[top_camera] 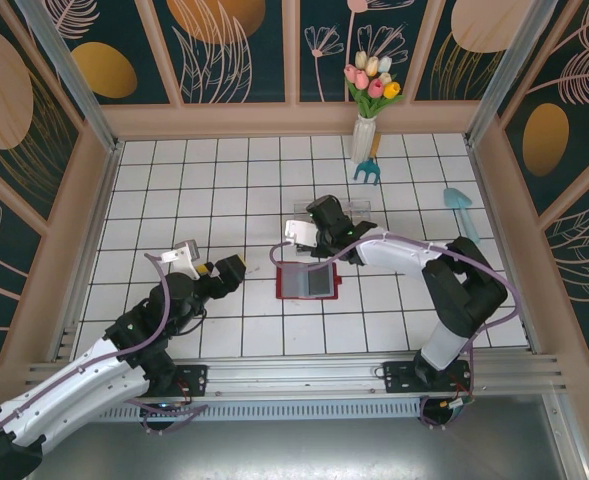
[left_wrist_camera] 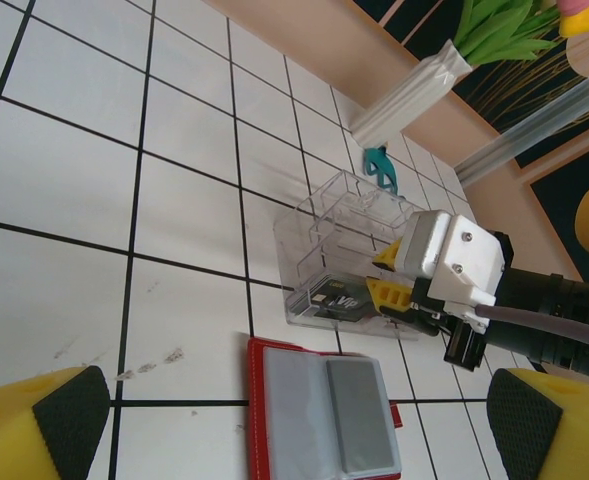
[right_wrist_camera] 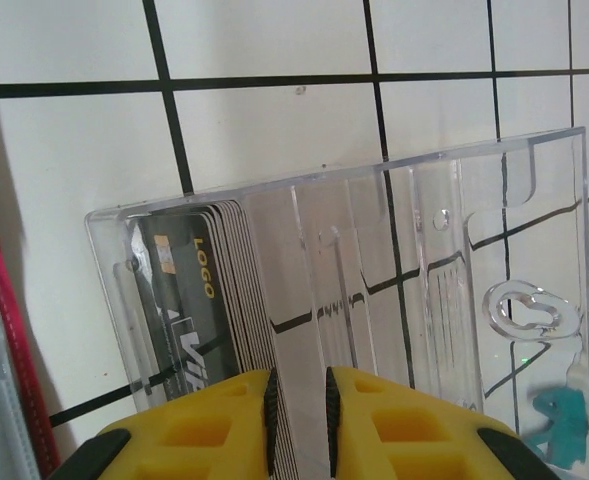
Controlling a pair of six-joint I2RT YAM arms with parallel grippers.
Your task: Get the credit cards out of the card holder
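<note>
The card holder point(top_camera: 306, 281) lies open on the white tiles, red with grey pockets, and nothing pokes out of the pockets I can see. In the left wrist view the card holder point(left_wrist_camera: 319, 415) sits just below the clear plastic box point(left_wrist_camera: 344, 225). A stack of dark credit cards point(right_wrist_camera: 189, 300) stands in the end compartment of that box point(right_wrist_camera: 454, 250). My right gripper point(right_wrist_camera: 301, 415) hovers over the box beside the stack, its jaws a narrow gap apart with nothing between them. My left gripper point(top_camera: 236, 268) waits wide open, left of the card holder.
A white vase of tulips point(top_camera: 366, 130) stands at the back wall with a teal toy fork point(top_camera: 367, 172) before it. A pale blue scoop point(top_camera: 461, 205) lies at the right. Wooden walls ring the tiled floor.
</note>
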